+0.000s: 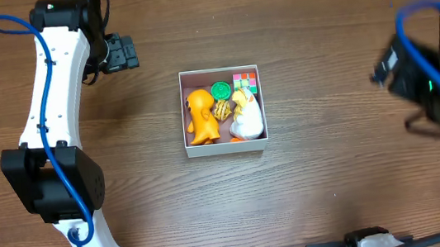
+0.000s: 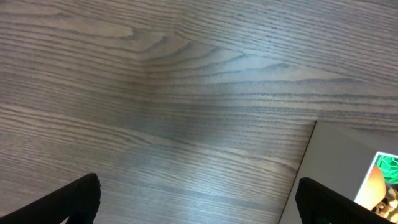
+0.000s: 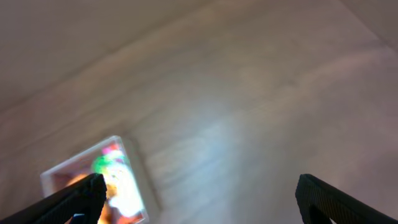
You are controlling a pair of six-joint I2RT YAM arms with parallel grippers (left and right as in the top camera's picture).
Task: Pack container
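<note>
black fingertips [image 2: 74, 202] frame the bottom of both wrist views, set wide with nothing between them. left gripper [image 2: 199, 208] looks down on bare table [image 2: 155, 93], with a white corner of the container [image 2: 333, 155] just at its right. right gripper [image 3: 202, 205] hangs high and far off, its picture blurred, the container only a smear low on the left. from overhead the container sits mid-table: the left gripper is up and to its left, apart from it, and the right arm [image 1: 435, 74] is well apart at the edge. inside lie an orange toy [image 1: 199, 113], a white toy [image 1: 247, 120], a green disc [image 1: 220, 89], a cube [image 1: 245, 81] and a small yellow bit [image 1: 223, 109] wedged between them. all are within the walls, and some floor shows bare at the far left corner. no loose toy shows on the table, so i judge the filling as good as done, and this step a stand-off rather than a reach. next, i reckon, calls for no grasp, only parking both arms clear. no lid shows, so i can't plan a closing. whether the white toy rides above the rim i can't tell from above.
</note>
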